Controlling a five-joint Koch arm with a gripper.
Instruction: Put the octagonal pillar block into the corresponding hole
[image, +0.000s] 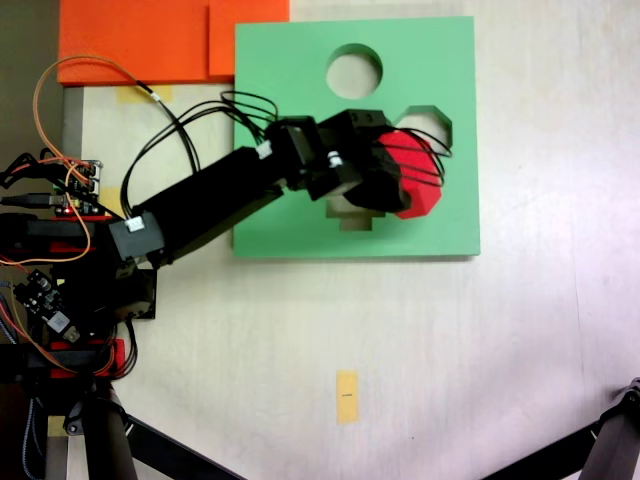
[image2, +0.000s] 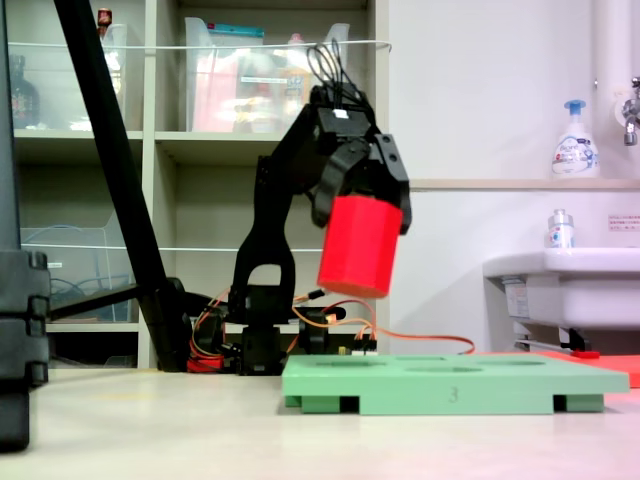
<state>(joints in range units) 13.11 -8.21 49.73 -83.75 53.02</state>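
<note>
The red octagonal pillar block (image: 420, 175) (image2: 359, 246) hangs in the air above the green foam board (image: 300, 90) (image2: 440, 385), slightly tilted. My gripper (image: 405, 172) (image2: 365, 205) is shut on its upper part, black fingers on either side. In a fixed view from above, the block covers much of the eight-sided cutout (image: 432, 115), whose upper edge shows just above it. The round cutout (image: 354, 70) lies farther back-left on the board. Part of the cross-shaped cutout (image: 352, 220) shows under the gripper.
Orange foam sheets (image: 150, 40) lie at the top left beside the board. The arm's base with wiring (image: 60, 260) sits at the left table edge. A yellow tape mark (image: 347, 396) lies on the table. A sink (image2: 570, 285) and shelves (image2: 200, 140) stand behind.
</note>
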